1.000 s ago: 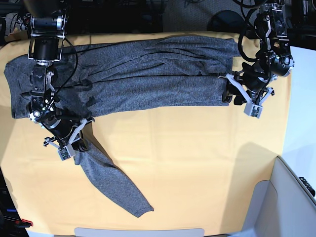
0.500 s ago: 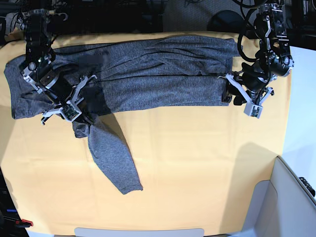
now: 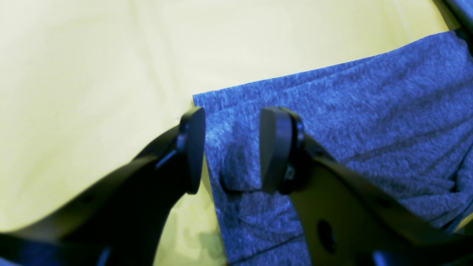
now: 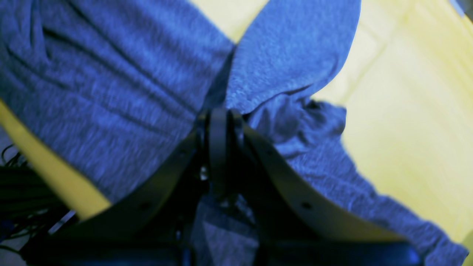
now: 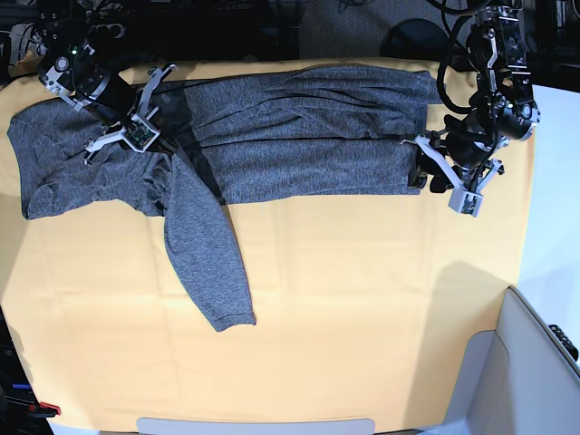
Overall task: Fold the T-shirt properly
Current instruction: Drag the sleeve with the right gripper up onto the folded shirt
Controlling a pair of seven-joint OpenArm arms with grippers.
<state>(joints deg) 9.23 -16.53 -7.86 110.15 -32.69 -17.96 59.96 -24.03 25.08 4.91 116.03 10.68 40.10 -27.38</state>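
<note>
The dark grey T-shirt [image 5: 299, 136] lies stretched across the far side of the yellow-orange cloth [image 5: 362, 299]. One long sleeve [image 5: 204, 258] trails from it toward the front. My right gripper [image 5: 156, 140], at the left in the base view, is shut on the sleeve's upper part and holds it above the shirt's body. In the right wrist view that gripper [image 4: 220, 147] shows closed jaws with T-shirt [image 4: 111, 92] fabric bunched around them. My left gripper [image 5: 421, 170] is open at the shirt's right end. Its fingers [image 3: 275, 147] straddle the T-shirt [image 3: 351, 122] corner.
A grey-white bin [image 5: 535, 362] stands at the front right. A pale panel [image 5: 254, 425] lies along the table's front edge. Dark cables and equipment [image 5: 227, 27] crowd the back edge. The cloth's front half carries only the sleeve's end.
My right gripper has carried the sleeve from the front left up and back over the shirt's body, dragging the cuff with it. The left gripper has stayed put.
</note>
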